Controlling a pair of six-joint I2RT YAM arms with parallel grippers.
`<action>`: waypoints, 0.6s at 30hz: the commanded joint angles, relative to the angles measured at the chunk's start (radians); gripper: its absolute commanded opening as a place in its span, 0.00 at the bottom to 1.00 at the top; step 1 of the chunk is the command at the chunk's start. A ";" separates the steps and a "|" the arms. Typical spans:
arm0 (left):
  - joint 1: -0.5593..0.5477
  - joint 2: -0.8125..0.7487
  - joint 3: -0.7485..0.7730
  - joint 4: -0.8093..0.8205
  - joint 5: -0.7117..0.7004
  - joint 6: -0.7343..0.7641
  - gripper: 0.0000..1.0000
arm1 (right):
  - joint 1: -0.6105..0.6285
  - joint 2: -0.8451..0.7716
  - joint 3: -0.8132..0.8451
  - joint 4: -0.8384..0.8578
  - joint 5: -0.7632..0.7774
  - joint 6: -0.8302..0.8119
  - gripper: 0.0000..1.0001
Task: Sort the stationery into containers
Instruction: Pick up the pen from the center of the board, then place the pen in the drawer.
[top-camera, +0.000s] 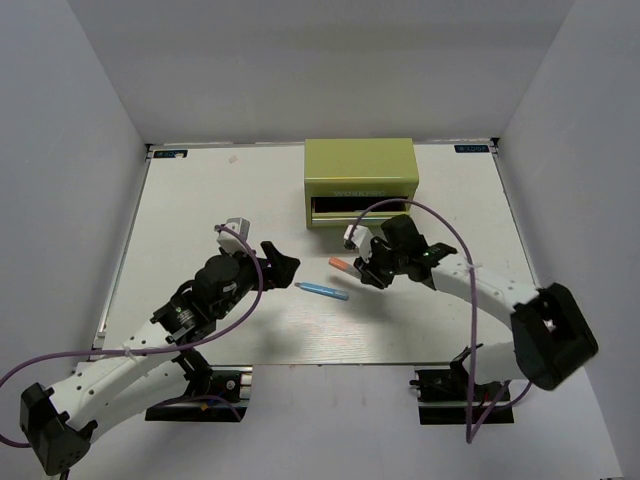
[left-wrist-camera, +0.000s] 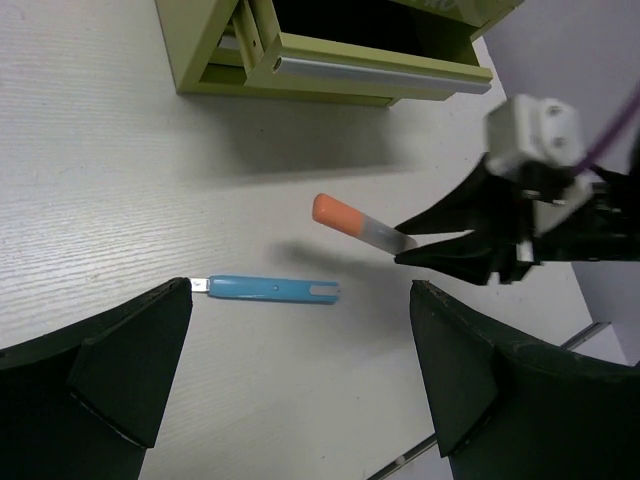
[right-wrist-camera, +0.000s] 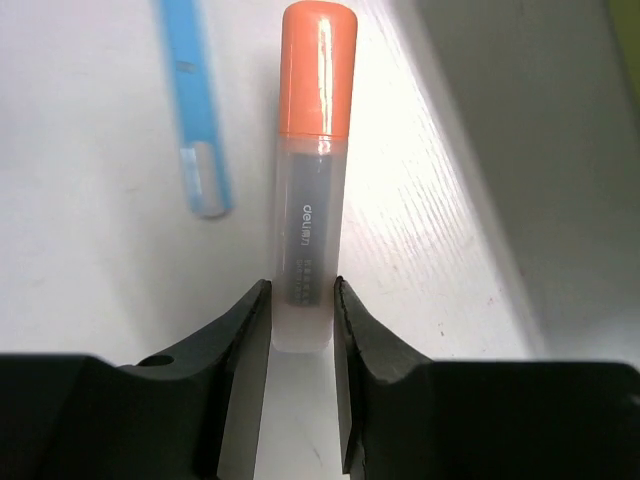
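One orange-capped marker (top-camera: 341, 264), one blue stick (top-camera: 324, 290), one olive-green drawer box (top-camera: 360, 165).

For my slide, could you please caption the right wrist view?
Right gripper clamps the orange-capped marker beside the blue stick.

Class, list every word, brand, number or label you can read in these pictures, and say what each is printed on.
"deli": on the clear barrel of the orange-capped marker.
Smaller print below it: too small to read.
Embossed lettering on the olive-green box: too blurred to read.
Blue stickers at the far corners of the table: too small to read.
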 joint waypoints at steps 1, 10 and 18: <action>0.001 -0.004 -0.038 0.056 0.003 -0.071 1.00 | 0.008 -0.119 0.081 -0.122 -0.177 -0.107 0.04; 0.001 -0.005 -0.058 0.084 0.035 -0.111 1.00 | -0.001 -0.122 0.317 -0.136 -0.019 -0.280 0.00; 0.001 -0.015 -0.058 0.023 0.064 -0.220 1.00 | -0.019 -0.016 0.417 -0.075 0.153 -0.500 0.00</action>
